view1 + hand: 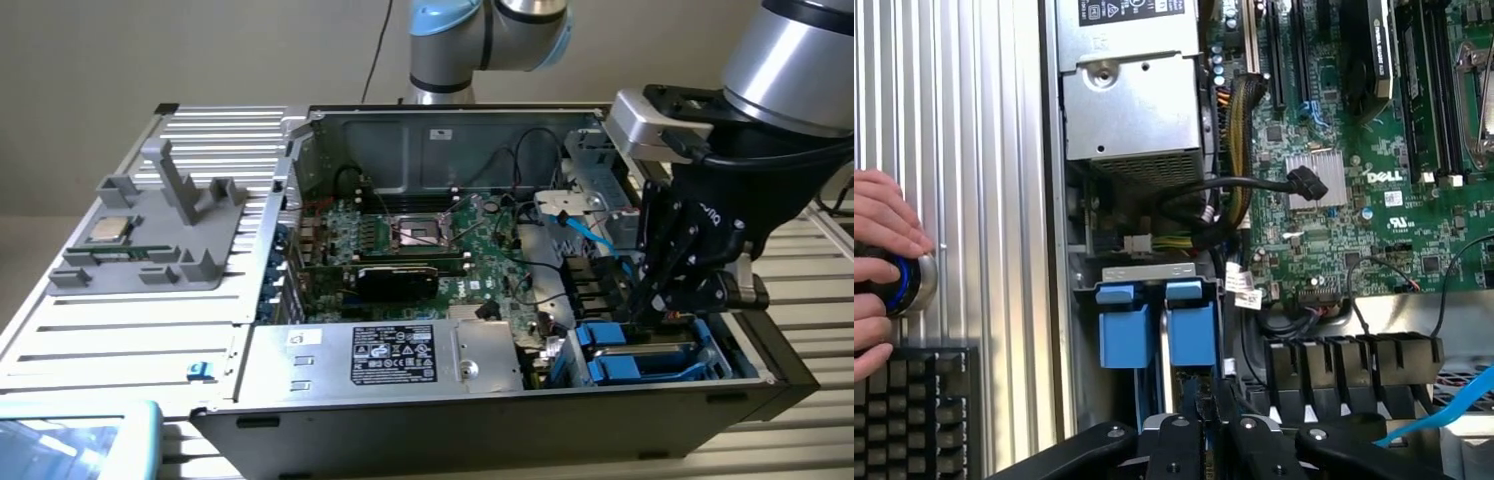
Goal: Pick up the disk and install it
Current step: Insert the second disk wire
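My end effector (pixel 674 300) hangs at the right of the exterior frame, low inside the open computer case (pixel 534 400), just above the blue drive bay (pixel 641 350). It is closed. The disk (pixel 1154 335) sits in that bay at lower centre of the wrist frame, blue frames upright beside the power supply (pixel 387 355). A person's hand (pixel 879 265) rests at that frame's left edge.

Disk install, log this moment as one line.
gripper over drive bay | disk in blue frame, slotted in bay | hand on knob beside case
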Robot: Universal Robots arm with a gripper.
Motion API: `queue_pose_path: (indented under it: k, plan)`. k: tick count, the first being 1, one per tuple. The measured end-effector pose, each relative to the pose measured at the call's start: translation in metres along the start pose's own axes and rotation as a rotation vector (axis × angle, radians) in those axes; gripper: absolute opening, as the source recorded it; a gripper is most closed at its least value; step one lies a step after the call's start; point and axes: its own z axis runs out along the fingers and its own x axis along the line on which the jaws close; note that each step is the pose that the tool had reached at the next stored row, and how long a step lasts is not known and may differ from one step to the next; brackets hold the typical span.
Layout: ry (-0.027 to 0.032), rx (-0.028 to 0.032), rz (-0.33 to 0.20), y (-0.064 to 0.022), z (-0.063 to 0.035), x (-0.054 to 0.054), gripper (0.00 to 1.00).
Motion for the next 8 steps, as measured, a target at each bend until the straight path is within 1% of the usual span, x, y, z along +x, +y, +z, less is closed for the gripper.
queue_pose_path:
  k: [4,6,8]
  plan:
    - [-0.0056,0.0095,-0.003,0.0016,0.0012,0.0007,0.16]
    - [-0.0084,0.0108,-0.005,0.0019,0.0017,0.001,0.16]
    - [-0.0143,0.0112,-0.007,0.0019,0.0021,0.0023,0.16]
